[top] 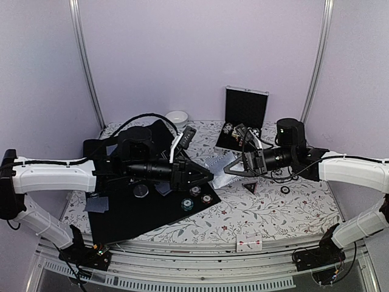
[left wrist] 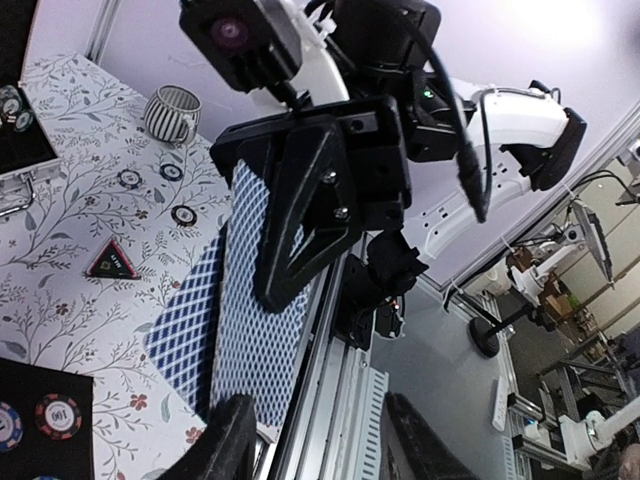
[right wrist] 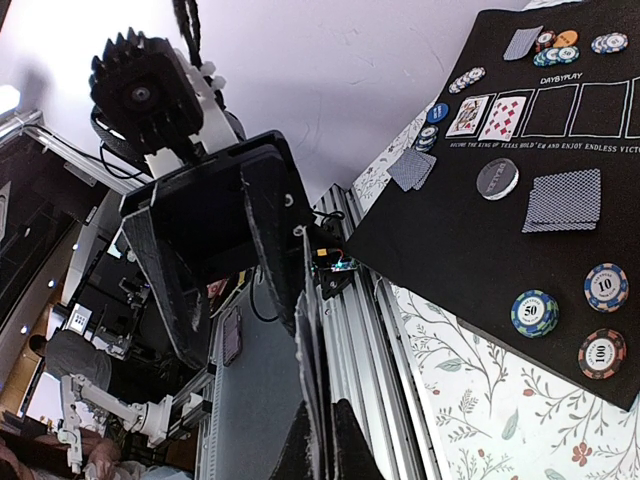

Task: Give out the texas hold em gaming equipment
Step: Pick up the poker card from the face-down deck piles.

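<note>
Above table (top: 267, 213) centre, R jaws clamped on playing cards (left wrist: 245, 350), L jaws apart nearby.

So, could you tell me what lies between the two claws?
A fan of blue-backed playing cards, pinched in the right claw, with the open left claw beside it; the top view shows this.

Soft, even light fills the overhead view, shadows faint. The wrist views burn out white overhead; the left tool (left wrist: 315, 425) itself is blurred.
</note>
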